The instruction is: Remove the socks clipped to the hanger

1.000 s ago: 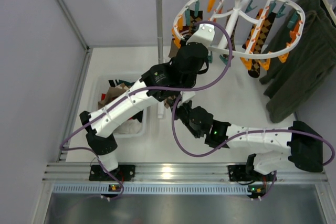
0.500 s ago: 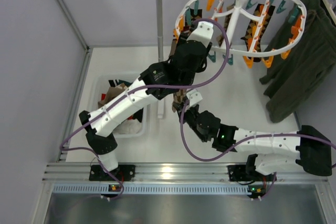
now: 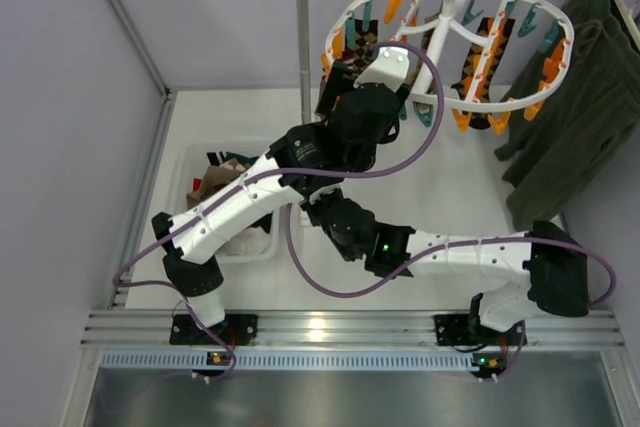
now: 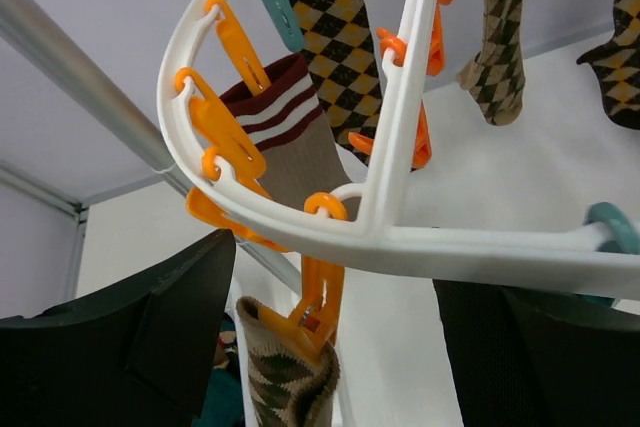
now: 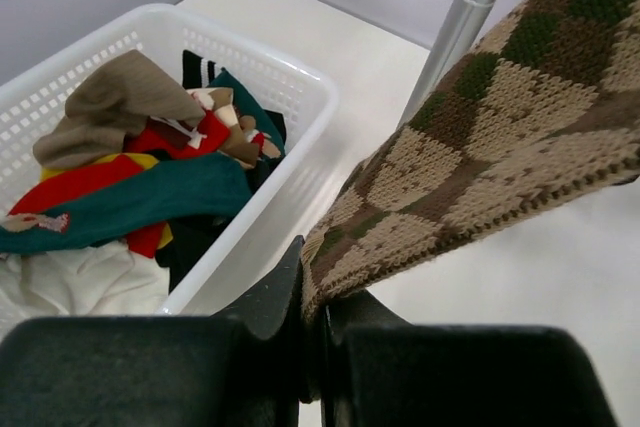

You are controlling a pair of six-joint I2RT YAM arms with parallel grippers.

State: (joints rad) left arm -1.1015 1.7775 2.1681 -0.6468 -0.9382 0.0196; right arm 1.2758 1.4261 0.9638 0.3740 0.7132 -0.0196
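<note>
The white oval hanger (image 3: 567,25) hangs from the rail with several argyle socks (image 3: 478,57) clipped to it. My left gripper (image 3: 338,77) is at the hanger's left end. In the left wrist view its fingers (image 4: 130,347) stand wide apart under the white frame (image 4: 480,247), either side of an orange clip (image 4: 320,297) that pinches a tan argyle sock (image 4: 290,382). My right gripper (image 3: 318,209) sits low under the left arm. It is shut (image 5: 315,317) on a brown and tan argyle sock (image 5: 500,137) that stretches up and to the right.
A white basket (image 3: 190,162) with red, teal and tan socks stands at the left, close beside the right gripper (image 5: 280,77). The grey pole of the rack (image 3: 303,47) rises between basket and hanger. A dark green garment (image 3: 570,137) hangs at the right.
My left gripper has opened wide. The hanger has swung a little to the left and turned. My right arm has moved left toward the basket, still shut on the sock.
</note>
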